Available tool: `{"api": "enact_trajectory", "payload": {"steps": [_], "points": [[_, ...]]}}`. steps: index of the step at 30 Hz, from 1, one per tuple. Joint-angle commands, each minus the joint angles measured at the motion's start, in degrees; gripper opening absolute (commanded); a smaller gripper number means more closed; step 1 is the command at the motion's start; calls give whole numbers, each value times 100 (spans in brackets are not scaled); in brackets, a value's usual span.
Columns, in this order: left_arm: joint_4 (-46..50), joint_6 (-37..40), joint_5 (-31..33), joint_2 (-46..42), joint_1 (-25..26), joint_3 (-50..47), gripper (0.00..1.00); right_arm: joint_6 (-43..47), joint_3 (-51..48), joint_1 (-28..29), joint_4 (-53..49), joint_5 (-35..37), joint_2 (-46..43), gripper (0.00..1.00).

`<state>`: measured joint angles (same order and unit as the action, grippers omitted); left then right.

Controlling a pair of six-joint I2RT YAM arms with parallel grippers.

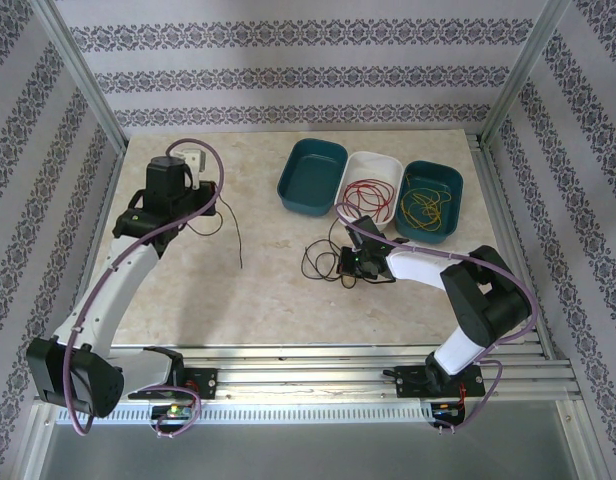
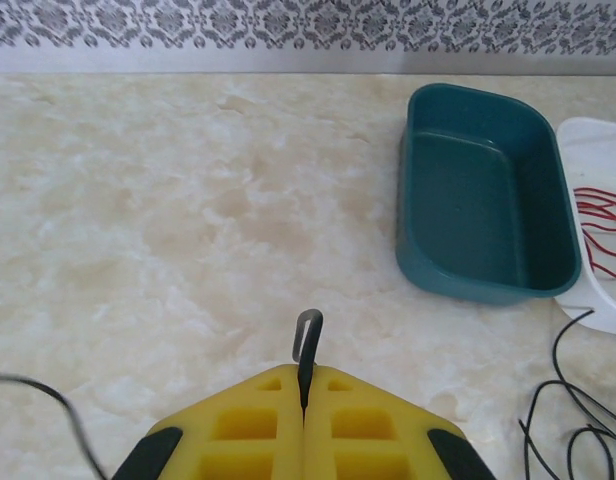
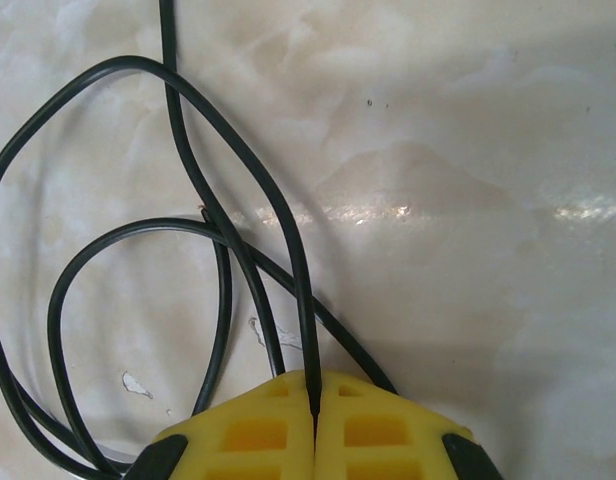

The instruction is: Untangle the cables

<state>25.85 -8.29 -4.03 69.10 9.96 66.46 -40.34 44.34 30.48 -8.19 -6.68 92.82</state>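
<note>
A black cable (image 3: pixel 184 110) lies in loose loops on the marble table, and my right gripper (image 3: pixel 314 380) is shut on one strand of it. From above, that gripper (image 1: pixel 352 262) sits just in front of the white tray, with the loops (image 1: pixel 321 262) to its left. My left gripper (image 2: pixel 304 372) is shut on another black cable (image 2: pixel 308 340); a short folded end pokes out past its yellow fingertips. In the top view the left gripper (image 1: pixel 210 200) is at the left, and its cable (image 1: pixel 234 240) trails down to the table. A red cable (image 1: pixel 372 192) and a yellow cable (image 1: pixel 426 205) lie in trays.
Three trays stand in a row at the back right: an empty teal tray (image 1: pixel 312 177), a white tray (image 1: pixel 374 165) with the red cable, and a teal tray (image 1: pixel 435 180) with the yellow cable. Patterned walls and metal posts enclose the table.
</note>
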Motion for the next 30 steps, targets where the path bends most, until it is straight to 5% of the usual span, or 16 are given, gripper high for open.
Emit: {"api": "enact_trajectory", "payload": {"steps": [1,9,18,30], "points": [[116,276,127,-147,-88,372,1,111,-75,-51,-131,65,-242,7],[-576,-198,-824,432,-59,1116,0,185,-45,-42,-69,0,-468,15],[-1375,-404,-1513,1738,559,2180,0,232,-83,-42,-19,0,-873,21],[-1418,-1081,-2246,3745,1088,4385,0,202,-423,-112,-79,244,-1862,32]]}}
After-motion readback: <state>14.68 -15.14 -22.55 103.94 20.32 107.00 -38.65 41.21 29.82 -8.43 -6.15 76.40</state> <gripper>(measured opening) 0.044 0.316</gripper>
